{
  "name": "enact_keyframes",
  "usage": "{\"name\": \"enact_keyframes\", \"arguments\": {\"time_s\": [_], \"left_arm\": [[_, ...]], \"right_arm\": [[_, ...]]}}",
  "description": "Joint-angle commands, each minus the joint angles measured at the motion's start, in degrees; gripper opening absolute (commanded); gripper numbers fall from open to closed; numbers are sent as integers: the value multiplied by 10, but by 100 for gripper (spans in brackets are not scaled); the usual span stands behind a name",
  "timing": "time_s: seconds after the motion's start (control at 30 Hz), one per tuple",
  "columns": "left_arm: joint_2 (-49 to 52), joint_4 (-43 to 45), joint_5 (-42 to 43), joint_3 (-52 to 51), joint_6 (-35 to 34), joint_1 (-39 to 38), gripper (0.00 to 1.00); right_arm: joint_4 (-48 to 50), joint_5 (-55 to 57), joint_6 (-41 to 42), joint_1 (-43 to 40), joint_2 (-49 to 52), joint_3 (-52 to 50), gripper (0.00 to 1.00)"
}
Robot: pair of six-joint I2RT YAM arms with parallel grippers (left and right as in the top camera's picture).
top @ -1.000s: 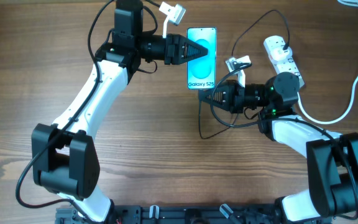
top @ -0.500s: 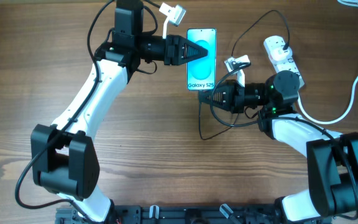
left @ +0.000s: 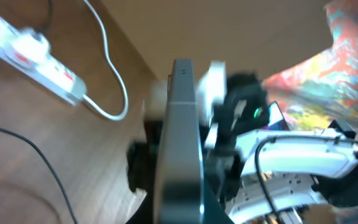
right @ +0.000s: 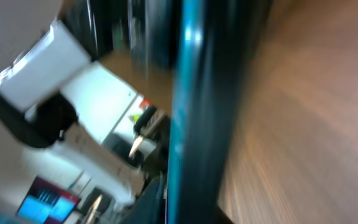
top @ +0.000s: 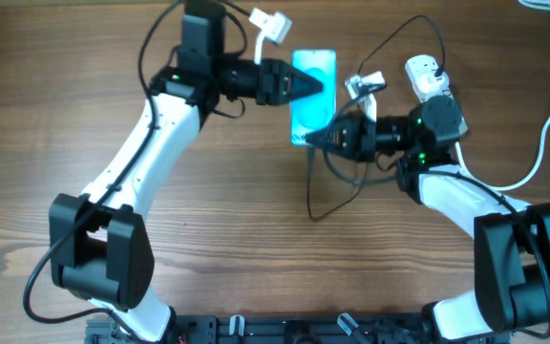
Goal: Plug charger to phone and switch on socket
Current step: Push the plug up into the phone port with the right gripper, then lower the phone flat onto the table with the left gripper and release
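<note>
**Charger at the phone; socket switch not yet done**
Upper centre of the overhead view: the left end effector (top: 302, 84) is pressed together on the small teal-screened smartphone (top: 318, 100), held tilted above the wooden desk (top: 256, 258). Just right of it, the right end effector (top: 326, 139) meets the phone's lower edge beside the thin black charger cable (top: 310, 191); whether it is spread or pinching I cannot tell. Whether the connector is seated is hidden. The white power strip (top: 430, 78), upper right, looks untouched.

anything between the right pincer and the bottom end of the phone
Nothing visible stands between them. The right pincer sits right at the lower end of the phone, which the left pincer holds. Only the charger cable runs there; whether its tip is in the phone, I cannot tell.
</note>
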Motion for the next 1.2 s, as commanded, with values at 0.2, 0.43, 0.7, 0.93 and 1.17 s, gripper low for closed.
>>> {"name": "enact_keyframes", "arguments": {"time_s": [0.2, 0.43, 0.7, 0.93, 1.17], "left_arm": [[-1, 14, -10, -10, -33, 38, 4], [-1, -118, -148, -10, -37, 92, 4], [-1, -257, -327, -10, -84, 81, 4], [21, -237, -358, -10, -57, 39, 4], [73, -169, -267, -10, 47, 29, 4]], "right_arm": [[-58, -12, -31, -5, -4, 21, 27], [-56, -31, -73, -5, -4, 21, 44], [-216, 144, -240, -6, -4, 21, 61], [-313, 206, -321, -14, -10, 21, 59], [-413, 276, -355, -74, -70, 21, 59]]}}
